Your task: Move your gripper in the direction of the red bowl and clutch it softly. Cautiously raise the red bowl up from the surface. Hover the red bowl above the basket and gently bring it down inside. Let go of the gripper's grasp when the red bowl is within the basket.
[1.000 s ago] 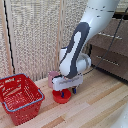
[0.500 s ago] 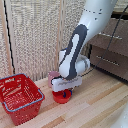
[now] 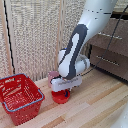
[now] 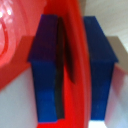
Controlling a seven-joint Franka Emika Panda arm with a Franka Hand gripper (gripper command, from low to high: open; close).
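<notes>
The red bowl [image 3: 61, 97] sits on the wooden surface, to the exterior view's right of the basket [image 3: 35, 85]. My gripper [image 3: 64, 91] is straight down on the bowl. In the wrist view the two blue fingertips [image 4: 97, 65] stand either side of the bowl's rim [image 4: 75, 60], and the rim fills the gap between them. The bowl looks to be resting on the surface. The basket is a large red mesh one with a blue-grey rim, and nothing shows inside it.
A pink cup [image 3: 52, 76] stands just behind the bowl, partly hidden by the white hand. A woven screen [image 3: 35, 35] lines the back. A dark wooden cabinet [image 3: 111, 55] stands at the exterior view's right.
</notes>
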